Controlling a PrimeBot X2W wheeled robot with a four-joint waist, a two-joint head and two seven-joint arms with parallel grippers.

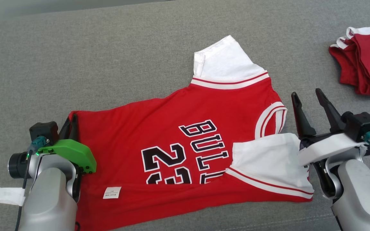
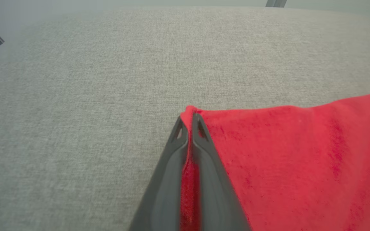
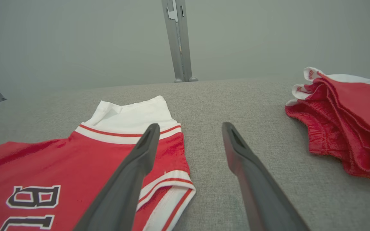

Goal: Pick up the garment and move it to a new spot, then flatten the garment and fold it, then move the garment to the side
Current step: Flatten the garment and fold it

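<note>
The garment (image 1: 172, 128) is a red jersey with white sleeves and black lettering, spread on the grey padded surface (image 1: 108, 48). My left gripper (image 1: 72, 120) is at the jersey's left corner, shut on the red hem. In the left wrist view the fingers (image 2: 189, 118) pinch the cloth edge (image 2: 300, 154), with red fabric showing between them. My right gripper (image 1: 307, 94) stands open just right of the jersey's neck opening, above the surface. Its wrist view shows the open gripper (image 3: 190, 126) with nothing between the fingers and the jersey (image 3: 43, 160) to its left.
A pile of folded red and white garments (image 1: 365, 61) lies at the far right, also seen as a red pile (image 3: 348, 128) in the right wrist view. A metal post (image 3: 178, 38) rises beyond the surface's far edge. Grey padding stretches left of the jersey.
</note>
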